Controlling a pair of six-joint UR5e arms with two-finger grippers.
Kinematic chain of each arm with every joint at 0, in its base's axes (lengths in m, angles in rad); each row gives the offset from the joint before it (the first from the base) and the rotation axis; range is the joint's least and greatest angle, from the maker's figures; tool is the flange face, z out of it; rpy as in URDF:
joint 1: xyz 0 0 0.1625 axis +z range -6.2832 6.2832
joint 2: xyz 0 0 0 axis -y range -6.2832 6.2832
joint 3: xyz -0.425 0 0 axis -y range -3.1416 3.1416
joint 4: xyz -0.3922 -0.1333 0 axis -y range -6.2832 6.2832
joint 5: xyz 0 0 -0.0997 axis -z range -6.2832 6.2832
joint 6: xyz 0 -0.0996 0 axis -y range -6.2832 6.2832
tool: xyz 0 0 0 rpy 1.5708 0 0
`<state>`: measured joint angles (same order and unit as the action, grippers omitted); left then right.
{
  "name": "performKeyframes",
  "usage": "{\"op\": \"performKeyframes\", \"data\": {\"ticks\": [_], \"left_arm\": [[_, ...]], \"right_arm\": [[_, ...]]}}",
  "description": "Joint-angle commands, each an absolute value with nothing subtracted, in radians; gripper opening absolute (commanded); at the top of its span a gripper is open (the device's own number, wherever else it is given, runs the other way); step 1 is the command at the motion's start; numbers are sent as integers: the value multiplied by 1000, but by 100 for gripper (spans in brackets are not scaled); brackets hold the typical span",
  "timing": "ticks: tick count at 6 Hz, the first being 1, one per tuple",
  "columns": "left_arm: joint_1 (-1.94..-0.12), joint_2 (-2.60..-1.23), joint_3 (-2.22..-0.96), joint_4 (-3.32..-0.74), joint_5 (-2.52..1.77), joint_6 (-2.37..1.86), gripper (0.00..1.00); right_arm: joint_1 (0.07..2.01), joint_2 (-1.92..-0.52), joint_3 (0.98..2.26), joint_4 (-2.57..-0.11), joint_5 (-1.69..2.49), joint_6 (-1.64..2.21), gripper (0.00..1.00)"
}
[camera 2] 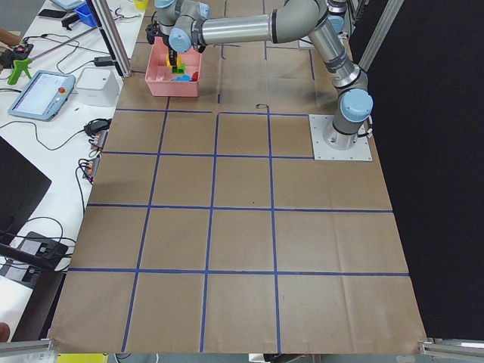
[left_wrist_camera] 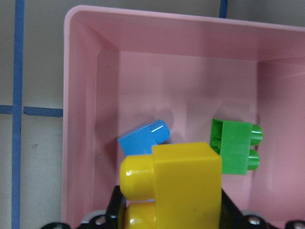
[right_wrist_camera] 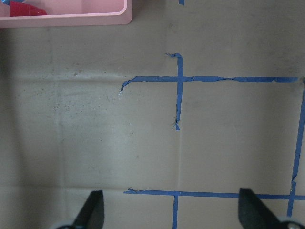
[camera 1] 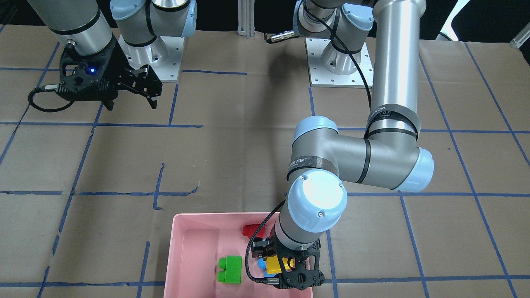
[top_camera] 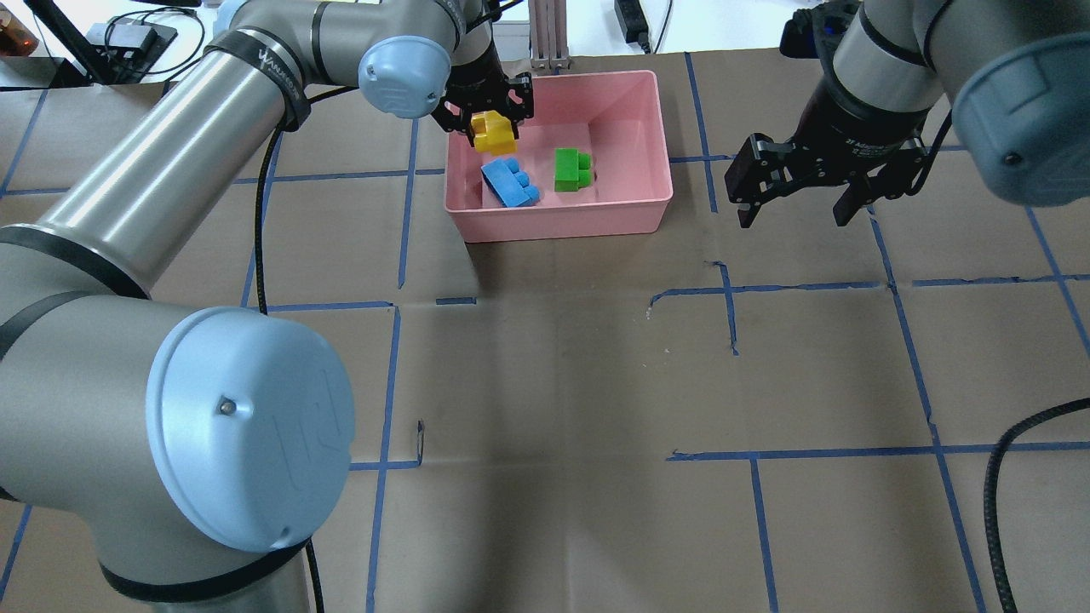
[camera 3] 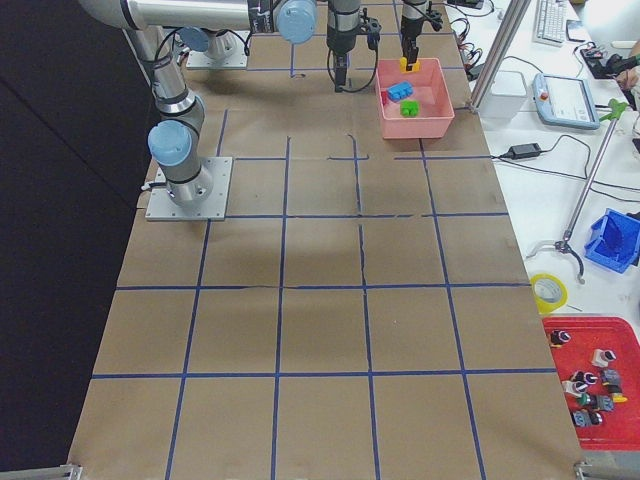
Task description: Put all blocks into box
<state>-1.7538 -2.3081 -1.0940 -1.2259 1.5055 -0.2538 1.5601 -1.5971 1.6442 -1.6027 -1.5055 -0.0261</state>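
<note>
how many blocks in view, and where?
4. Green, blue and red lie in the box; yellow is held by the left gripper over the box. None seen outside it.

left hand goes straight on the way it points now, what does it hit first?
Likely the blue block: in the wrist view it lies partly under the yellow block held in the left hand. Failing that, the floor of the pink box. Depth is unclear.

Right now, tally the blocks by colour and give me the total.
green block: 1
blue block: 1
yellow block: 1
red block: 1
Total: 4
</note>
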Motion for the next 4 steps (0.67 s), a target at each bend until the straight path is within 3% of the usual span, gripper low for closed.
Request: {"op": "performKeyframes", "data": {"ticks": [1,4], "left_arm": [[-1755,-2298,-1111,-1221,1511,-264,99],[-1752,-2171,-1130,-1265,1517,-250,100]], "right_arm": [[1560,-1600,1644,-1603,-1505,-26,100],[1560,-1603,1644,-1601,-1509,-32,100]]}}
